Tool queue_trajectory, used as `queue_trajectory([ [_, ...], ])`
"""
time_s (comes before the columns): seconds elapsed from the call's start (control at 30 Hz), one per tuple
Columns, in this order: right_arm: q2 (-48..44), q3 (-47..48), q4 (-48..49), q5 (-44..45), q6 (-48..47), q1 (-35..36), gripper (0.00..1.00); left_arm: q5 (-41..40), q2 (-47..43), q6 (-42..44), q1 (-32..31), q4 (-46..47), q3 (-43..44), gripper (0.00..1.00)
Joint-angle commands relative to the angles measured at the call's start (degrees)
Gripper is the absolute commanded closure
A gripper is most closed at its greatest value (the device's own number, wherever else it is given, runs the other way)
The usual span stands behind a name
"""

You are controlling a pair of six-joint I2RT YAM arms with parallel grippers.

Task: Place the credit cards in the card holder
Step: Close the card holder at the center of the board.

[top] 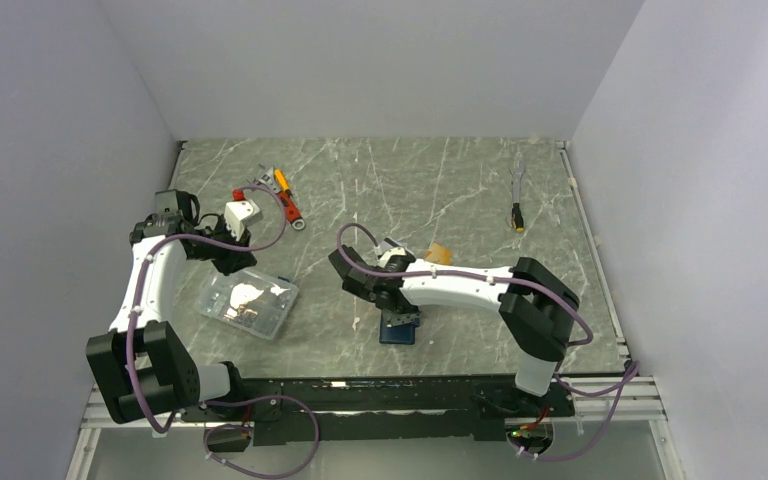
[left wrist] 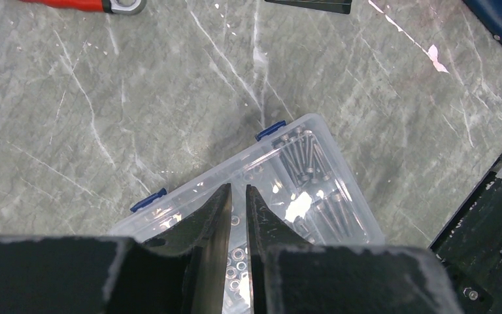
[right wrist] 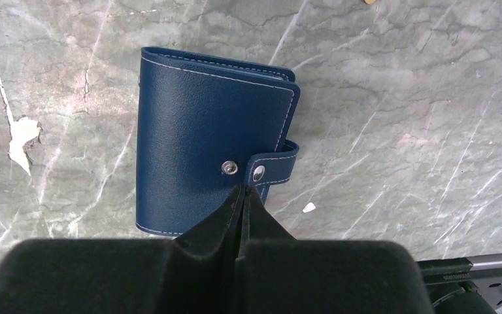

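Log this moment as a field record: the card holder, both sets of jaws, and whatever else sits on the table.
card holder: folded closed, flat on the table, snap tab looks unfastened
right gripper: jaws shut, tips at the holder's edge beside the tab
left gripper: jaws slightly apart, nothing between them, above the clear box of screws and nuts
held items: none
other items: wrench and other hand tools toward the far side
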Motion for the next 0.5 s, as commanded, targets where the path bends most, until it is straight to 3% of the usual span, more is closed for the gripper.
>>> queue_trajectory([
  [0.0, -3.3, -0.9, 1.6, 0.8, 1.2, -0.5, 1.00, 3.1, -1.8, 1.4, 0.0, -0.9, -0.2, 0.81],
  [0.47, -4.3, -5.1, 10.5, -8.4, -3.2, -4.5, 1.00, 2.6, -3.0, 2.3, 0.0, -0.7, -1.5, 0.81],
])
